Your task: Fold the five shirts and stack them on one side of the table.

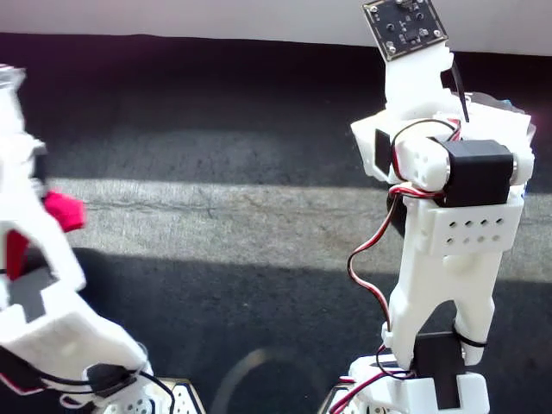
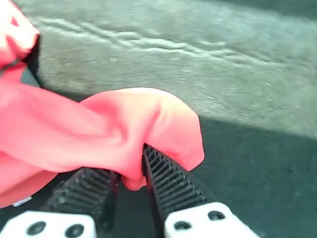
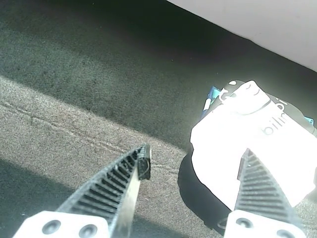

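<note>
- Red-pink soft cotton shirt (image 2: 99, 129): bunched into a thick fold and lifted off the table at the left side. The rest of the fabric trails away from the pinch toward the arm.
- Left gripper (image 2: 130, 167), black ribbed fingers on white mounts: jaws clamped narrowly on that fold of the red-pink shirt. From the high view the same cloth (image 1: 62, 210) shows beside the left arm's white body.
- Right gripper (image 3: 196, 157), same build: jaws spread wide, holding nothing. It hangs above the table, with one finger just over the white bundle.
- White fabric bundle with dark print (image 3: 247, 139): judged to be a folded shirt. It lies compact on the right side of the table, near the far edge. A blue edge (image 3: 212, 94) shows against it; whether this is another shirt cannot be told.
- Dark grey felt-like table covering (image 1: 216, 216): slightly rippled and crossed by a band of sunlight.
- Pale wall (image 3: 257, 20): beyond the table's far edge.
- Hazard, left: the grip takes a small bunch, not a seam or hem. The fold may slide out under the hanging weight, or the shirt may land crumpled and need spreading again.
- Hazard, right: the open finger sits close to the white bundle. A careless descent or sweep could push it askew or undo its fold.
</note>
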Controlling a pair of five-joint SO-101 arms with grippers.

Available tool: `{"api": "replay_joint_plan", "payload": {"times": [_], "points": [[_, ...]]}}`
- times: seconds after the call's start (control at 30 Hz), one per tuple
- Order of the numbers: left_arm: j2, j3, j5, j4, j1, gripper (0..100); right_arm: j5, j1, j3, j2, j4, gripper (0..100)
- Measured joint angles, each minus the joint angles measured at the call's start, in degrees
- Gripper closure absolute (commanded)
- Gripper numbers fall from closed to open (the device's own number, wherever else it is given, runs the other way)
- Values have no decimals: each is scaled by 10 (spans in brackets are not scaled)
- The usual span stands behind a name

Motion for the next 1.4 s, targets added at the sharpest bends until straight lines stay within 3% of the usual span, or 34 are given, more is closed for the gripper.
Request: {"api": "replay_joint_plan", "payload": {"times": [0.13,0.23,0.33,0.43,0.6,0.87,1.07,1.4], "points": [[-82,127,34,0,173,975,0,0,0,0,0,721],[-90,203,58,-16,284,867,0,0,0,0,0,721],[-91,235,70,-41,339,761,0,0,0,0,0,721],[-103,234,73,-33,344,783,0,0,0,0,0,721],[-152,242,73,0,244,793,-3,-30,0,0,0,721],[-246,356,-15,2,-35,793,-86,-114,0,75,-57,721],[-262,472,-90,-62,-211,790,-95,-200,-7,144,-88,721],[-221,630,-114,-244,-279,792,-95,-349,-20,257,-173,721]]}}
